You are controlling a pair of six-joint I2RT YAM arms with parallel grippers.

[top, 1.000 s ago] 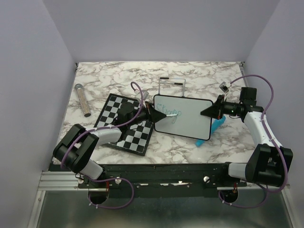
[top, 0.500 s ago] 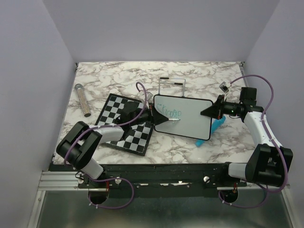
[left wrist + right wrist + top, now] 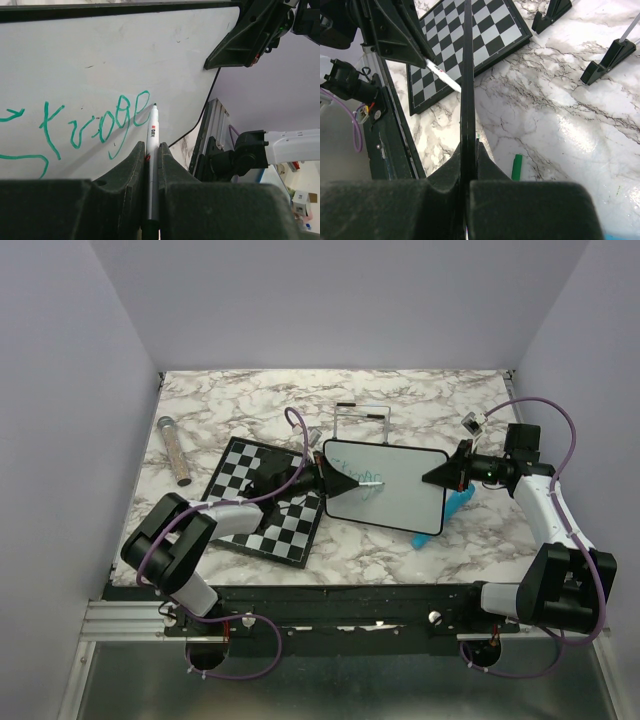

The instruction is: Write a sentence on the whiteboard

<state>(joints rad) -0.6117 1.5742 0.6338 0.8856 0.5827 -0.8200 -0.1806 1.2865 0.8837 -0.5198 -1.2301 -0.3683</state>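
Whiteboard (image 3: 398,502) edgewise within right tool (image 3: 430,478)

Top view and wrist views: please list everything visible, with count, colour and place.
whiteboard: 1, white, black frame, table centre
lettering: some, teal, on whiteboard
marker: 1, white, tip at lettering
chessboard: 1, black-white, left of whiteboard
tube: 1, grey, far left
stand: 1, black, behind whiteboard
blue object: 1, blue, partly hidden by whiteboard's right side
green piece: 1, green, on table
table: 1, grey-veined white marble, under everything
left end effector: 1, black, shut on marker
right end effector: 1, black, shut on whiteboard's edge
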